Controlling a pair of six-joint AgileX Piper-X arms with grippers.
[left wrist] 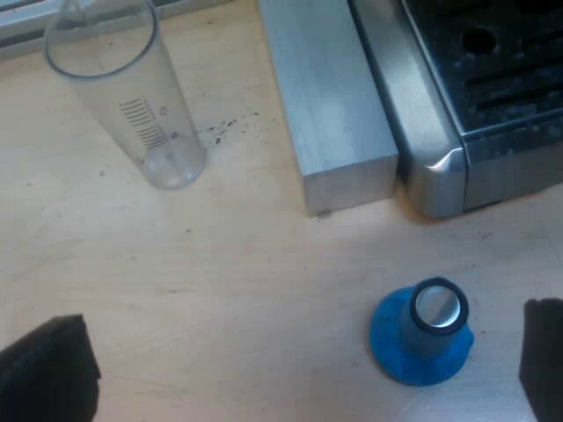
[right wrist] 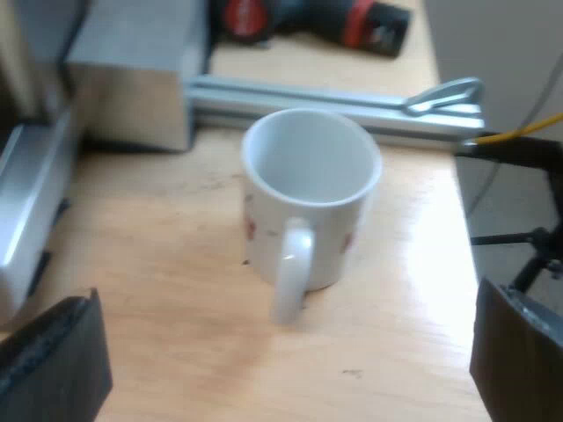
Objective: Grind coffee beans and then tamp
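A blue tamper [left wrist: 422, 334] with a metal-topped grip stands upright on the wooden table, near one finger of my left gripper [left wrist: 299, 365]. That gripper is open, fingers [left wrist: 48, 369] wide apart, nothing between them. A clear measuring glass [left wrist: 123, 88] with graduation marks stands empty beyond it. The espresso machine's drip tray corner [left wrist: 479, 97] lies close to the tamper. My right gripper [right wrist: 290, 365] hovers open above a white mug [right wrist: 310, 193], which is empty, its handle pointing toward the gripper.
A metal block [left wrist: 330, 105] lies alongside the machine's base, with coffee grounds [left wrist: 230, 128] scattered by it. Beyond the mug run an aluminium rail [right wrist: 334, 101] and a grey block [right wrist: 132, 75]; a black and red tool [right wrist: 317, 22] lies behind them.
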